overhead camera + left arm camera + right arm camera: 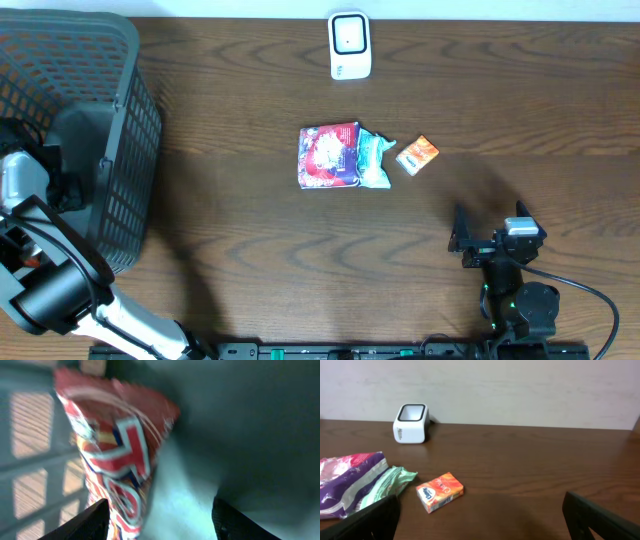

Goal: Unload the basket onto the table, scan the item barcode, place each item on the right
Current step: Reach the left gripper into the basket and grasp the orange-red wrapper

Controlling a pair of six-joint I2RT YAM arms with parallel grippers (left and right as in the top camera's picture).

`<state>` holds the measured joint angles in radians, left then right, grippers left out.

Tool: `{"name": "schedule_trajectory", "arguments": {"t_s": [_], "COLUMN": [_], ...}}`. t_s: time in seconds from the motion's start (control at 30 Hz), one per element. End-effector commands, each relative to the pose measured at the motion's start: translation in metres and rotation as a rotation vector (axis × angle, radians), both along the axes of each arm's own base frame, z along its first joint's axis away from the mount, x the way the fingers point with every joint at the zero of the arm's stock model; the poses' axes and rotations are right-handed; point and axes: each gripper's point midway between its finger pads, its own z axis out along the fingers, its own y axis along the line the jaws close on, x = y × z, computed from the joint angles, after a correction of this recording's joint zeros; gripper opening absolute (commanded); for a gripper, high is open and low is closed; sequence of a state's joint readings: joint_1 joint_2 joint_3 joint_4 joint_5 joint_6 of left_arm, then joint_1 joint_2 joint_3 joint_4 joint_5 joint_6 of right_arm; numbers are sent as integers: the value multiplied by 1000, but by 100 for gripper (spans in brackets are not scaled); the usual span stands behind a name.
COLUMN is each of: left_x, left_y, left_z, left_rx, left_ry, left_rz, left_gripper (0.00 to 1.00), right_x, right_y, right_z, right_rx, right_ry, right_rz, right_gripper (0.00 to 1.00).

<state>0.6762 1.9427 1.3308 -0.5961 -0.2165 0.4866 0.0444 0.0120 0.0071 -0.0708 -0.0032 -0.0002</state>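
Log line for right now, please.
Left gripper: open, in basket, red snack bag ahead, not gripped | Right gripper: open, clear of items | Scanner: nothing at it | Scan: not yet done

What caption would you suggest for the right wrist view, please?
Open right gripper faces white scanner, orange box, green packet and purple packet.

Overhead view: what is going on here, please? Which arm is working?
The left arm reaches into the gray basket at the table's left side. The left gripper is open beside a red snack bag in the basket; the view is blurred and no grip shows. The right gripper rests open and empty near the front right. A red-purple packet, a green packet and a small orange box lie mid-table. Nothing is at the white scanner yet.
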Motion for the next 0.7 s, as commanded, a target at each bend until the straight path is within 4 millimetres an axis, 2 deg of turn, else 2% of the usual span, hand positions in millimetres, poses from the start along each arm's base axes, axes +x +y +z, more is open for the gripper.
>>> {"name": "schedule_trajectory", "arguments": {"t_s": [0.0, 0.2, 0.37, 0.5, 0.6, 0.63, 0.67], "left_x": [-7, -19, -27, -37, -36, -35, -35], "left_y": [3, 20, 16, 11, 9, 8, 9], "left_z": [-6, -4, -19, -34, -36, -36, -36], "left_rx": [11, 37, -47, -79, -89, -88, -87], "left_ry": [38, 41, 6, 35, 35, 34, 33], "left_rz": [-31, 3, 20, 28, 24, 23, 23], "left_gripper": [65, 61, 61, 47, 36, 30, 19], "right_x": [0, 0, 0, 0, 0, 0, 0], "right_y": [2, 2, 2, 2, 2, 2, 2], "right_z": [-1, -1, -1, -1, -1, -1, -1], "right_rx": [14, 14, 14, 14, 14, 14, 14], "right_ry": [2, 2, 2, 2, 2, 2, 2], "right_rz": [7, 7, 7, 7, 7, 7, 7], "right_gripper": [99, 99, 99, 99, 99, 99, 99]}}
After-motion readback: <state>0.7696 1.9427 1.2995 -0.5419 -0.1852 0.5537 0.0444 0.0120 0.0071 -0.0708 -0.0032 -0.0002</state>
